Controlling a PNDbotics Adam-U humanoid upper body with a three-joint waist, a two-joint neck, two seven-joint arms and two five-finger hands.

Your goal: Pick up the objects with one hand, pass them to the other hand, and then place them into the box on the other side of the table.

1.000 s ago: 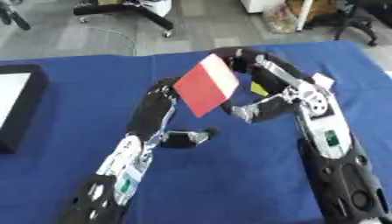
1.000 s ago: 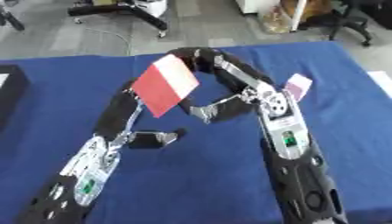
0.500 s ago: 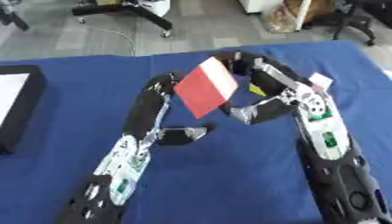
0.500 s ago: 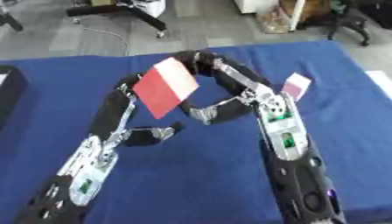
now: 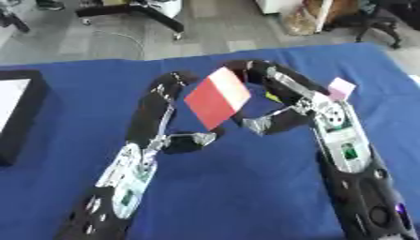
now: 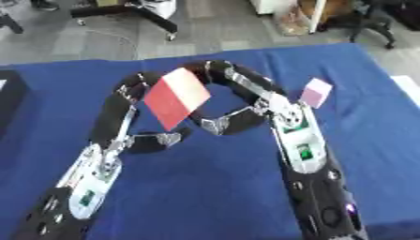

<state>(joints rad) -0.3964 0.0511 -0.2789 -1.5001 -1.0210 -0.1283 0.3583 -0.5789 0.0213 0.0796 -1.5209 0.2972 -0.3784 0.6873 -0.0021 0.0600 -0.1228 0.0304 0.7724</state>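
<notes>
Blue cloth covers the table (image 5: 246, 197), and both black arms bend inward over its middle so that the two hands meet above it, which suits a handover from one side to the other. At the left edge sits the black box (image 5: 18, 117) with a pale inside, well apart from the hands; it looks like the place the load must end up. Between the arms a red cube (image 5: 216, 96), paler along its upper right edge, stands tilted on one corner, held clear of the cloth. The right hand (image 5: 261, 125) has its fingers arched over to the cube's upper right and its thumb at the lower right, apparently pinching that side, though the exact contact is hidden behind the cube. The left hand (image 5: 193, 139) lies just below and left of the cube's bottom corner, fingers relaxed and partly spread, holding nothing and seemingly waiting to take it. A small pink block (image 6: 315, 92) rests on the cloth beside the right forearm, untouched.
</notes>
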